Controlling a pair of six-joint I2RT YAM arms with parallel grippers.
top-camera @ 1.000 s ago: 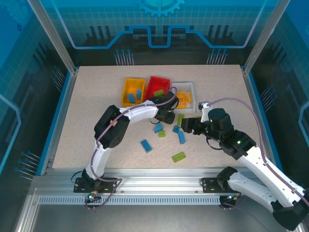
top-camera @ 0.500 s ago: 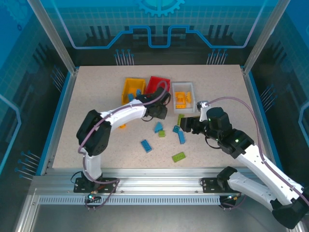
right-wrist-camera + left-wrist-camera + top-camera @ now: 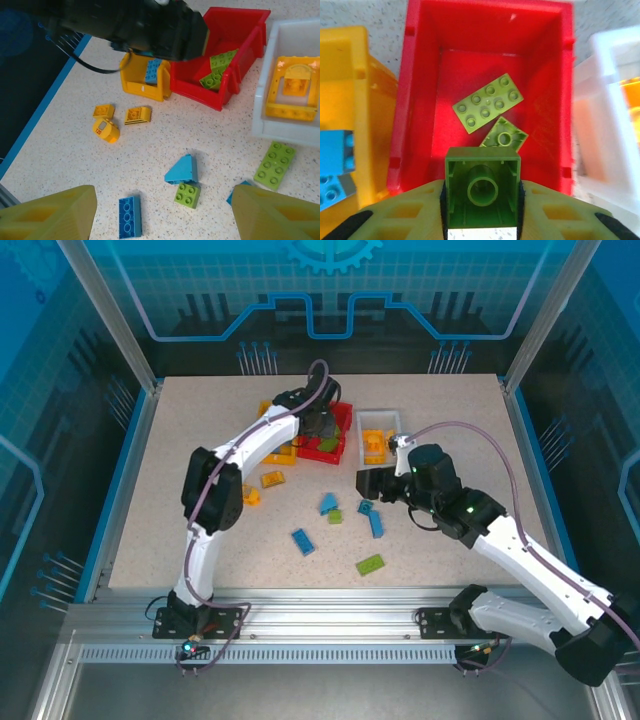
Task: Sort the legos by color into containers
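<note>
Left claw point(image 3: 481, 200) pinches a green lego point(image 3: 481, 187) just over the red bin point(image 3: 425, 100), where two green legos point(image 3: 489, 102) lie, likely poised to drop it among its own colour, while right claw point(image 3: 162, 212) hangs spread above loose legos point(image 3: 187, 194) on the desk point(image 3: 75, 165).

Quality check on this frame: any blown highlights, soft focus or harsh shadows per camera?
Left wrist: the white bin is blown out, near featureless, while the held green brick and red bin look sharp. Right wrist: its own fingers are out of focus and the left arm is a dark, underexposed mass. Top external: even light, faint shadows, no glare on the table.
</note>
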